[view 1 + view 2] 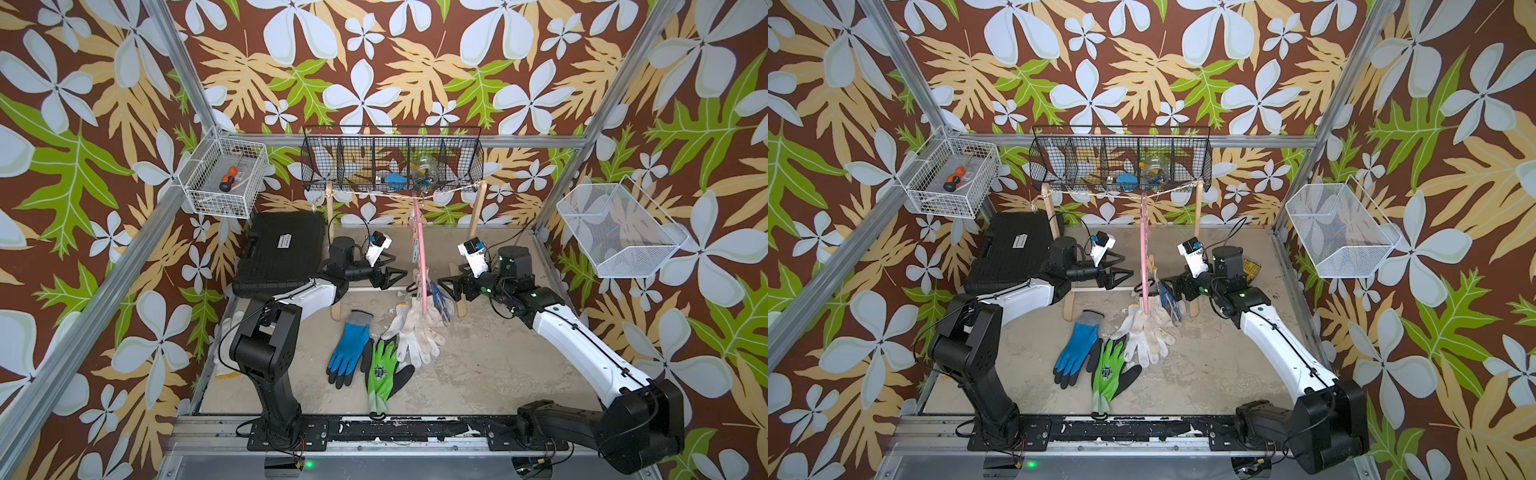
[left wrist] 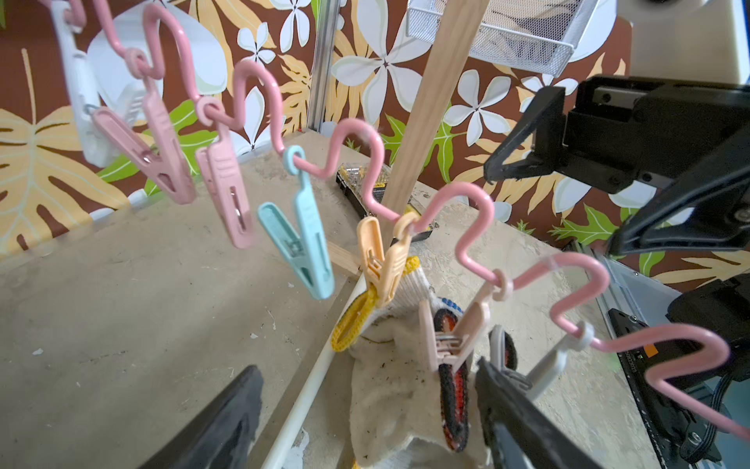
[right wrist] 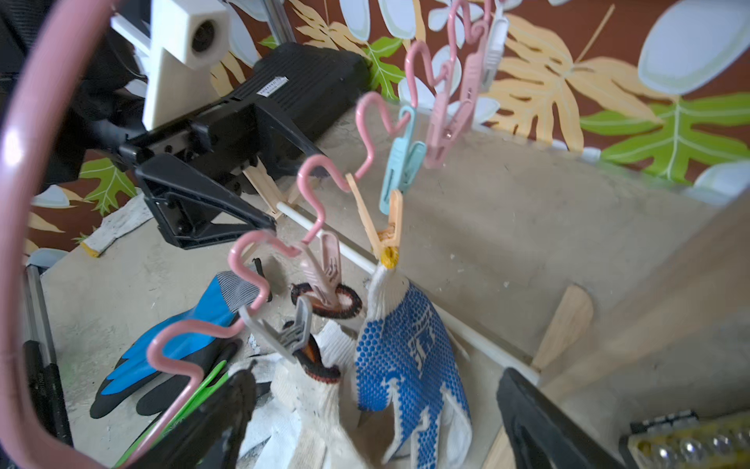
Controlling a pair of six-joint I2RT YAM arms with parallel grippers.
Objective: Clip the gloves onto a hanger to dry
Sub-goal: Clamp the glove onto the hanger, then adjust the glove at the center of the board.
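The pink hanger [image 1: 420, 249] hangs edge-on from the string between my grippers. Three gloves hang from its clips. A peach clip [image 3: 389, 227] holds a blue-dotted white glove [image 3: 406, 353] by its yellow cuff, and pink and grey clips hold beige knit gloves [image 2: 389, 398] with red-black cuffs. A blue-and-black glove [image 1: 349, 353] and a green glove [image 1: 384, 374] lie flat on the table. My left gripper [image 1: 395, 268] stands open left of the hanger, its fingers empty and short of the hanging gloves. My right gripper [image 1: 446, 286] is open, with the dotted glove hanging beyond its fingers.
The wooden rack's posts [image 1: 477, 208] and its white floor rod [image 2: 300, 406] surround the hanger. A black case [image 1: 282, 253] sits at the back left and a yellow-black box [image 1: 1252, 266] behind my right arm. Wire baskets hang on the walls. Another white glove [image 1: 228, 328] lies at the left edge.
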